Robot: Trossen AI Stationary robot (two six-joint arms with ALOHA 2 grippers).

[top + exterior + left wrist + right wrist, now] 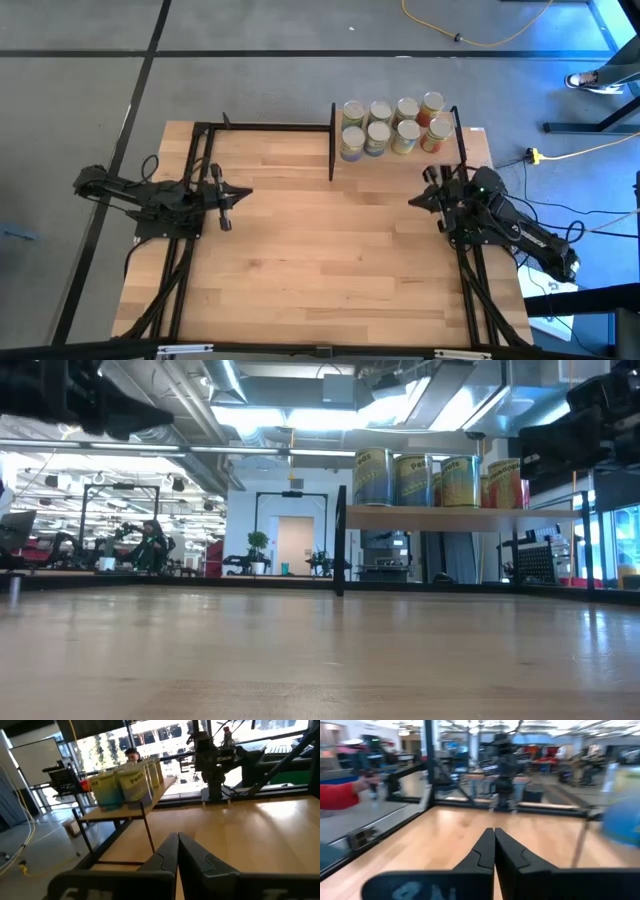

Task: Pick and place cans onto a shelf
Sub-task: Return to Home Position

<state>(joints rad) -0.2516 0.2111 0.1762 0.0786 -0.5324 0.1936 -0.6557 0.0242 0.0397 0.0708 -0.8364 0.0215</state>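
Several cans (392, 127) with silvery tops and coloured labels stand in two rows on the shelf (466, 134), a raised light-wood board on black posts at the table's far edge; the low view shows the cans (430, 480) upright on the shelf (440, 516). My left gripper (246, 194) is shut and empty at the table's left side, pointing level toward the right; its wrist view shows the cans (125, 782) ahead. My right gripper (412, 202) is shut and empty at the right side, just near of the shelf, pointing level toward the left.
Black frame rails (265, 127) run along the table's far and left edges. The bare wooden tabletop (330, 270) lies between the two arms. A person's red sleeve (340, 795) shows beyond the table in the right wrist view.
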